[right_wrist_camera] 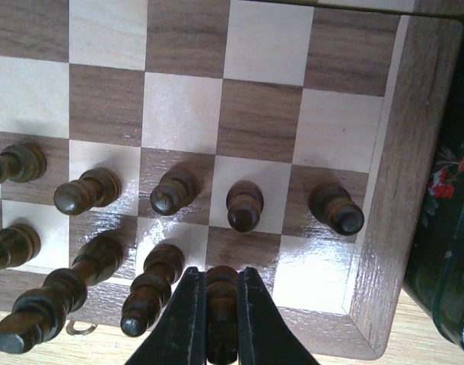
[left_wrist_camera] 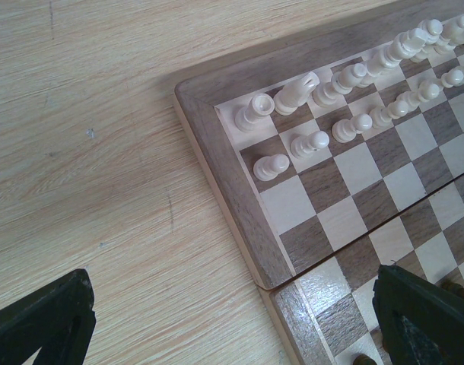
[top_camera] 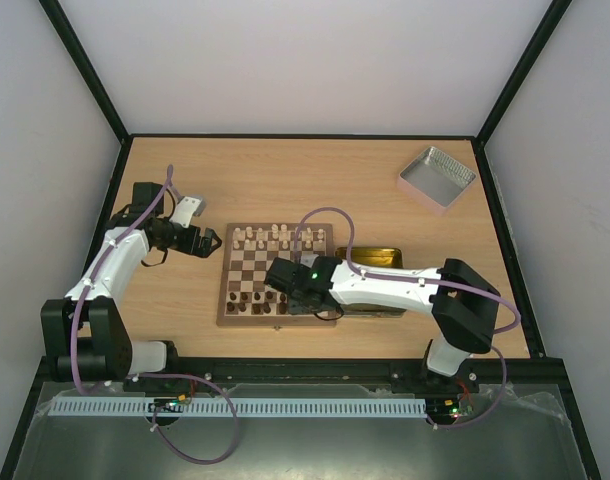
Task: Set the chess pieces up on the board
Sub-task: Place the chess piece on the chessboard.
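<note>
Our right gripper clamps a dark piece at the board's near row, its fingers hiding most of it. Our left gripper, cut off by the frame, gapes wide.

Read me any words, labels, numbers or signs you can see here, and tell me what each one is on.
None readable. The board has no letters or numbers on its border; the tin shows only a red flower pattern, no words; the silver tray and the dark piece in the right claw look plain.
</note>
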